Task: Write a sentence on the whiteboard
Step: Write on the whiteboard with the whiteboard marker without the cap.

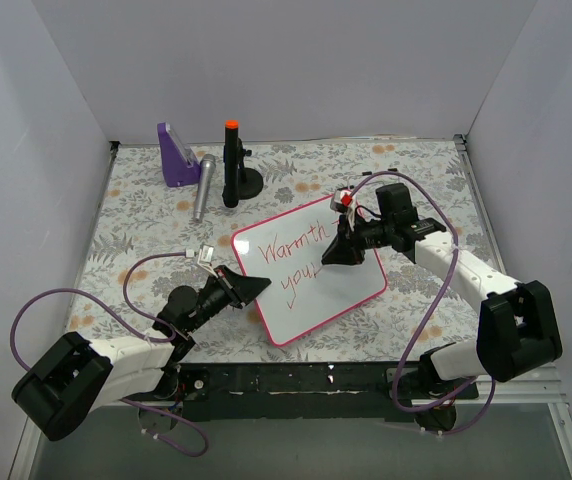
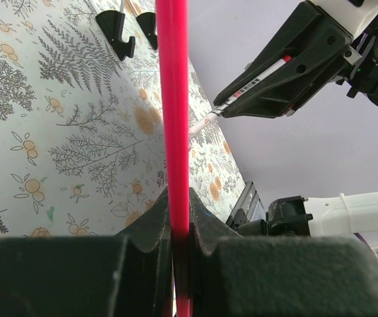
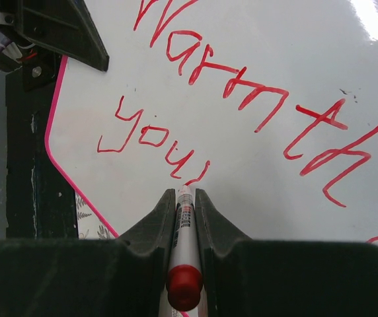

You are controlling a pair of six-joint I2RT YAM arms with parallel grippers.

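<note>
The whiteboard [image 1: 351, 290], white with a thin pink frame, is held tilted above the floral table. Red script on it reads "Warmth" [image 1: 296, 243] above "you" with one more stroke [image 1: 301, 282]; both lines also show in the right wrist view [image 3: 242, 92]. My right gripper [image 1: 338, 250] is shut on a red-capped marker [image 3: 184, 231], whose tip touches the board right after "you" [image 3: 151, 137]. My left gripper [image 1: 256, 287] is shut on the board's pink frame [image 2: 174, 99] at its left edge. The left wrist view also shows the marker [image 2: 252, 82].
At the back left stand a purple holder [image 1: 176, 155], a silver cylinder [image 1: 202, 187] lying flat, and a black stand with an orange tip [image 1: 232, 165]. White walls close in three sides. A black strip [image 1: 296, 378] runs along the near edge.
</note>
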